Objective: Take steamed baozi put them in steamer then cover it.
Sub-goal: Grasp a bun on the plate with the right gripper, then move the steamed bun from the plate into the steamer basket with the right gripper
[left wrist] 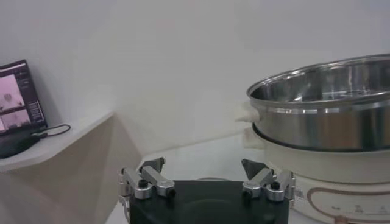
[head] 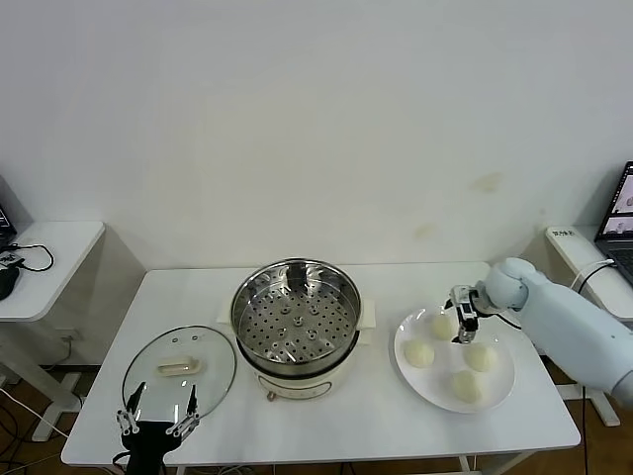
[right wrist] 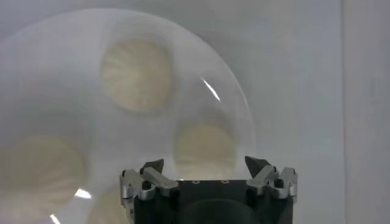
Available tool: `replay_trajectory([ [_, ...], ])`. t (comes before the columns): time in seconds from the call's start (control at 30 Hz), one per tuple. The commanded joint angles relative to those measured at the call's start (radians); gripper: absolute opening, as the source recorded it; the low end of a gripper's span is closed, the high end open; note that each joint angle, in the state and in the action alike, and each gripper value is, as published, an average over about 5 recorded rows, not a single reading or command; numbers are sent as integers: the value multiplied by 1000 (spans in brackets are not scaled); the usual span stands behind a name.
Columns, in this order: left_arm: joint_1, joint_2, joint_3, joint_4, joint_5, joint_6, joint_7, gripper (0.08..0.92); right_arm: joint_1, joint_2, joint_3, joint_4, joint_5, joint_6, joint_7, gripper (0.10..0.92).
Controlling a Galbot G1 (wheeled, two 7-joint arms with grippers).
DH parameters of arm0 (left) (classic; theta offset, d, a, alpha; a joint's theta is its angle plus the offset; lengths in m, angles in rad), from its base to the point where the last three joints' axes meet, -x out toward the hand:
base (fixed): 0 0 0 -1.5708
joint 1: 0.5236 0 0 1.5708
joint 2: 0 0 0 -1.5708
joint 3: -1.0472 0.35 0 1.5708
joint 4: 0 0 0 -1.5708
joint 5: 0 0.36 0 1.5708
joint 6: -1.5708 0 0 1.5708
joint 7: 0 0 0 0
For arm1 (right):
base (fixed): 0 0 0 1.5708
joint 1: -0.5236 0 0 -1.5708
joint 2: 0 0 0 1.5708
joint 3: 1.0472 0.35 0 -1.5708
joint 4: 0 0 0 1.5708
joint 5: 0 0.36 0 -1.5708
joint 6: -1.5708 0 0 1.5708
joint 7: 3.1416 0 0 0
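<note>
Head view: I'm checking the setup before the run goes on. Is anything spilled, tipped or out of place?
Nothing stands out. The steamer stands upright and empty, the cover lies flat on the table beside it, and four baozi sit on the plate. The right gripper hangs open over the plate; the left gripper waits open near the cover.

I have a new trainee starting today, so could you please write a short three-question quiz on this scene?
1. How many baozi lie on the white plate?
2. True or false: the glass cover already sits on the steamer.
3. Which gripper is over the plate: (a) the left gripper, (b) the right gripper?

Key:
1. Four.
2. False; it lies on the table to the steamer's left, with the left gripper open at its near edge.
3. (b), with its fingers open.
</note>
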Motion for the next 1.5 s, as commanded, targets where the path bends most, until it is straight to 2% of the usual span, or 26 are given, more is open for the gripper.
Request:
replay_trajectory([
  [0.03, -1, 1, 0, -1, 0, -1, -1, 823, 17, 47, -21, -69, -18, 0, -7, 821],
  [0.17, -2, 1, -1, -2, 0, -1, -1, 823, 13, 55, -13, -80, -23, -3, 0, 803],
  [0.47, 1, 1, -3, -5, 0, -1, -3, 823, 10, 64, -15, -85, -24, -7, -3, 704],
  [0.8, 2, 0, -4, -13, 0, -2, -5, 823, 51, 23, -61, -20, 22, -10, -25, 622],
  [1.2, -2, 12, -3, -14, -8, -1, -5, 823, 354, -123, -235, 198, 264, -55, -49, 619],
  [1.5, -3, 15, 1, -22, -10, -1, -7, 823, 638, -29, -396, 275, 454, -94, -32, 623],
])
